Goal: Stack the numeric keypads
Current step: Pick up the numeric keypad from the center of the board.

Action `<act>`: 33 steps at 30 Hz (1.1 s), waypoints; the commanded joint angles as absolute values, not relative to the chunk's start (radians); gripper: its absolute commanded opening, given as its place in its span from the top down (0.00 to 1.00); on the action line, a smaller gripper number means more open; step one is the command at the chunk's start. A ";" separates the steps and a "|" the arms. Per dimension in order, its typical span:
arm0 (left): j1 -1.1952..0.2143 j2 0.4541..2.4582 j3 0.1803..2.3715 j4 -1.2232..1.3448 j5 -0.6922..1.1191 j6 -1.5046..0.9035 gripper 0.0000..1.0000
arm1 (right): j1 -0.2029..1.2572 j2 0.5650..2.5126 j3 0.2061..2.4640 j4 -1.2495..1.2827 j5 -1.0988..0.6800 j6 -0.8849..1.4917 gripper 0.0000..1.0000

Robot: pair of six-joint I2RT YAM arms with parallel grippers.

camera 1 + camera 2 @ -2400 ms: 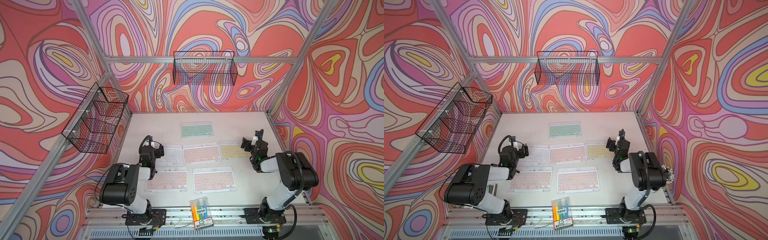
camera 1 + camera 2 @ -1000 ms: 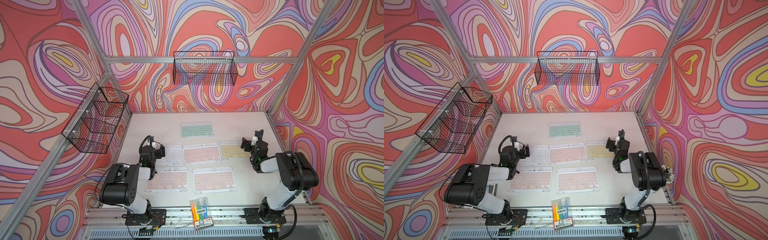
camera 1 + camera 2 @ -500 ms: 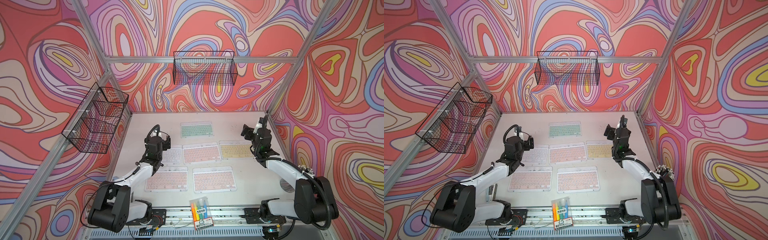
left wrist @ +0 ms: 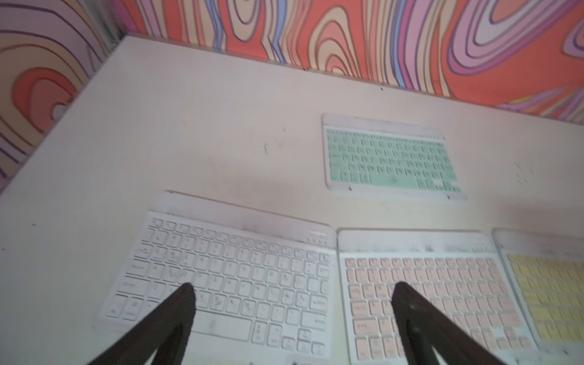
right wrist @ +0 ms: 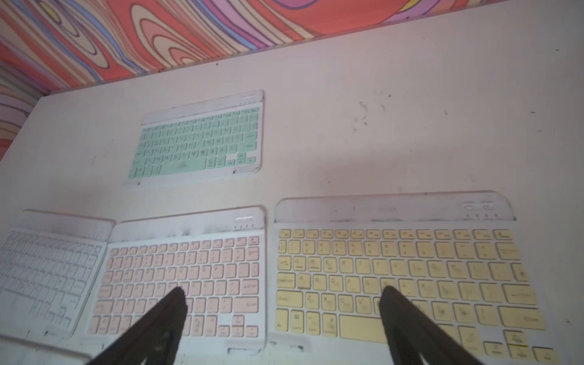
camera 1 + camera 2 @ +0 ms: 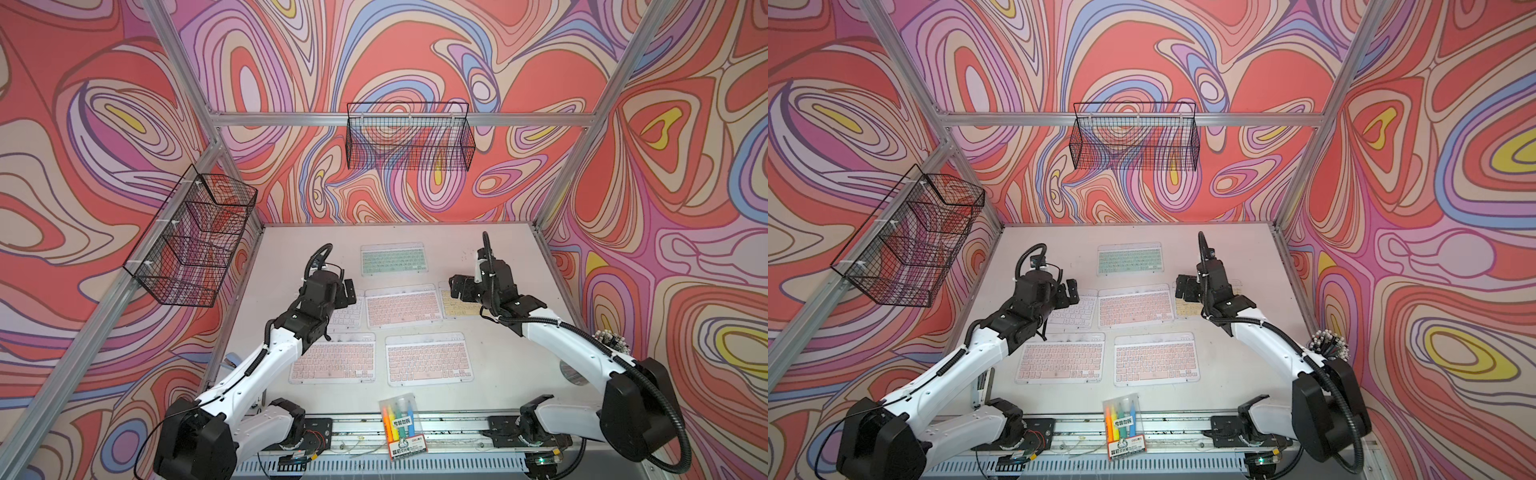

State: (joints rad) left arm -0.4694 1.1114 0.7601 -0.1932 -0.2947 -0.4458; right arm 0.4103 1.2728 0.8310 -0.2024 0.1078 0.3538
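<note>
Marker pack (image 6: pixel 402 428) nearest, unused. Two front pink keypads (image 6: pixel 333 363) sit nearer than centre pink keypad (image 6: pixel 402 306). White keypad (image 4: pixel 234 278) is just left of it, yellow keypad (image 5: pixel 404 278) just right, green keypad (image 6: pixel 393 259) beyond. Both arms have just reached out: left gripper (image 4: pixel 293 288) over white, right gripper (image 5: pixel 282 293) over yellow, both spread wide and empty. Nothing stacked yet; first pick looks next.

Keypads (image 6: pixel 402 311) spread on table (image 6: pixel 282 266), marker pack (image 6: pixel 400 428) in front
</note>
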 commanded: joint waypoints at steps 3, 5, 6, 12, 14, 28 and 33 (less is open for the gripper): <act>-0.649 1.063 0.761 -0.383 -0.353 -0.499 0.00 | 0.473 1.218 0.891 -0.392 0.161 0.422 0.02; -0.669 1.041 0.744 -0.431 -0.328 -0.579 0.00 | 0.477 1.234 0.936 -0.488 0.131 0.459 0.02; -0.669 1.036 0.740 -0.461 -0.311 -0.634 0.00 | 0.482 1.237 0.946 -0.512 0.108 0.467 0.02; -0.672 1.041 0.718 -0.559 -0.035 -0.779 0.00 | 0.505 1.241 0.945 -0.623 0.079 0.546 0.02; -0.681 1.041 0.695 -0.553 0.033 -0.798 0.00 | 0.508 1.242 0.922 -0.643 0.071 0.579 0.05; -0.768 0.962 0.661 -0.598 0.056 -0.935 0.00 | 0.559 1.171 0.739 -0.738 0.037 0.709 0.24; -0.796 1.065 0.693 -0.555 0.087 -0.926 0.00 | 0.561 1.163 0.719 -0.756 0.037 0.728 0.24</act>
